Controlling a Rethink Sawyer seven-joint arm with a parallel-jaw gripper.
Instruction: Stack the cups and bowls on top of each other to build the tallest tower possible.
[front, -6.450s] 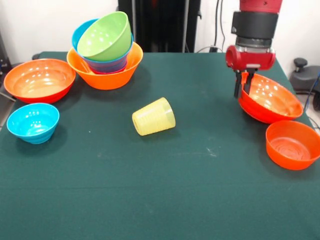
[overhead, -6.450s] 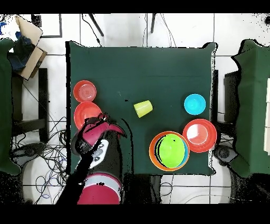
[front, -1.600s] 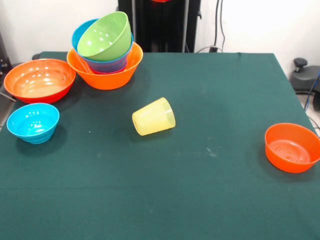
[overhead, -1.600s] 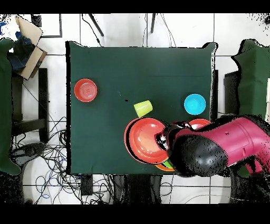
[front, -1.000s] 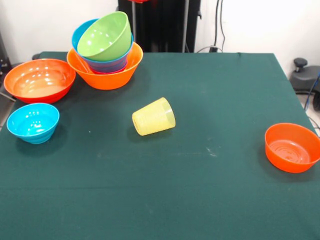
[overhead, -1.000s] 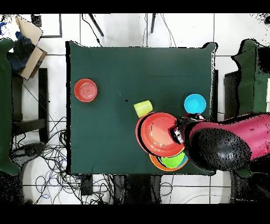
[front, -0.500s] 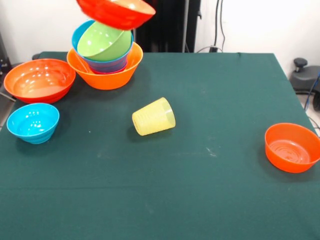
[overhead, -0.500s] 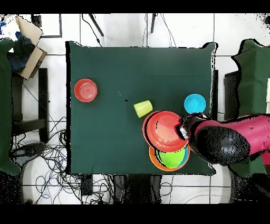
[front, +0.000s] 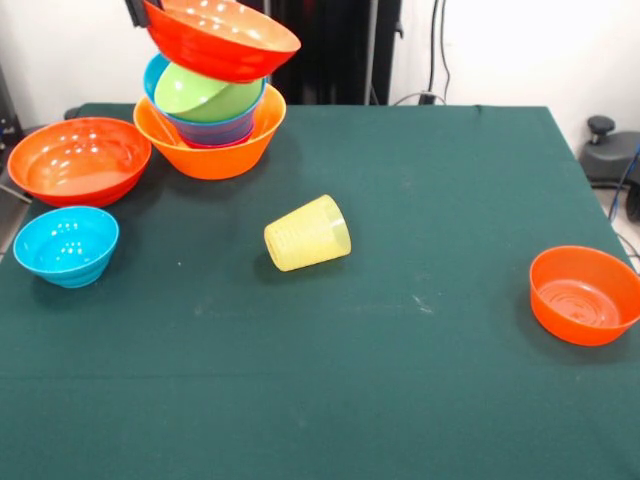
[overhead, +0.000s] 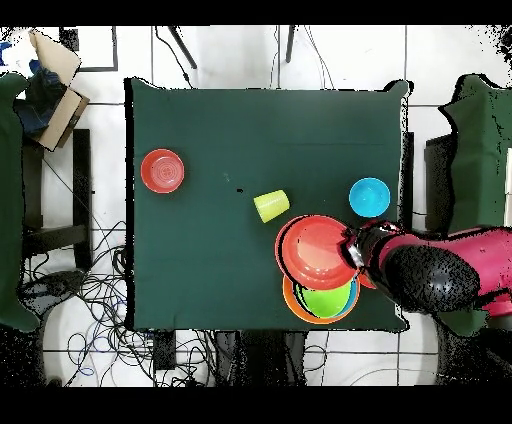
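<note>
- Half a second ago the big red-orange bowl (front: 222, 37) sat at the very top edge of the front view; now it is lower and tilted, just above the lime green bowl (front: 205, 92) in the tower (front: 209, 125).
- From overhead the same red-orange bowl (overhead: 318, 251) has slid a bit further over the pile and covers the upper part of the green one; the arm (overhead: 440, 278) has shifted with it.
- 6.5 s ago this bowl was at the other end of the table beside the small orange bowl (front: 584, 294), with the gripper clamped on its rim; that small bowl has not moved and now sits alone there.
- Gripper (overhead: 354, 252): at the rim of the red-orange bowl on the arm's side, pinching that rim, and the bowl hangs from it clear of the table. In the front view only a dark bit of it shows at the bowl's upper left edge.
- I cannot tell whether the carried bowl touches the green bowl; the gap looks very small.
- Tower: wide light-orange bowl at the bottom, purple and blue bowls nested inside, green bowl on top, tilted. It stands at the table's back edge, left of centre, in the front view.
- Yellow cup (front: 307, 233) lies on its side near mid-table, same place as before.
- Orange bowl (front: 79, 160) and cyan bowl (front: 66, 244) sit upright on the green tablecloth (front: 420, 390) left of the tower, unchanged.
</note>
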